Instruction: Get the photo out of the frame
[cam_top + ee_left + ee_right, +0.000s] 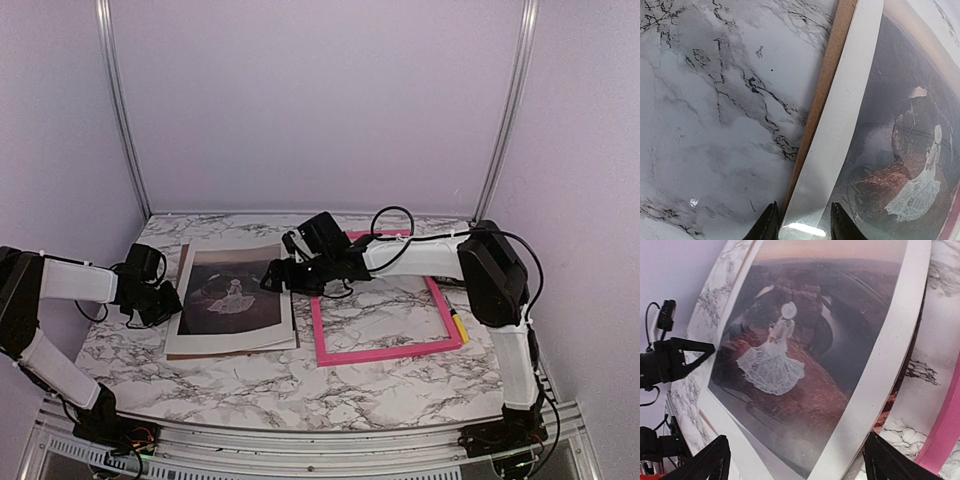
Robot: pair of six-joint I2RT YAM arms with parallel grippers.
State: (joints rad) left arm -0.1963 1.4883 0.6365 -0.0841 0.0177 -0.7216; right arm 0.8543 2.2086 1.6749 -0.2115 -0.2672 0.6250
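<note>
The photo [232,288] lies on a mat sheet [847,100], which lies on a backing board [824,85], and the whole stack rests on the left half of the bench [400,390]. The frame [388,353] lies flat just to the right of the stack, with a pen [458,325] along its right rail. The left claw [168,300] sits at the stack's left edge, and the right claw [272,277] is over its right edge, between photo and frame.
</note>
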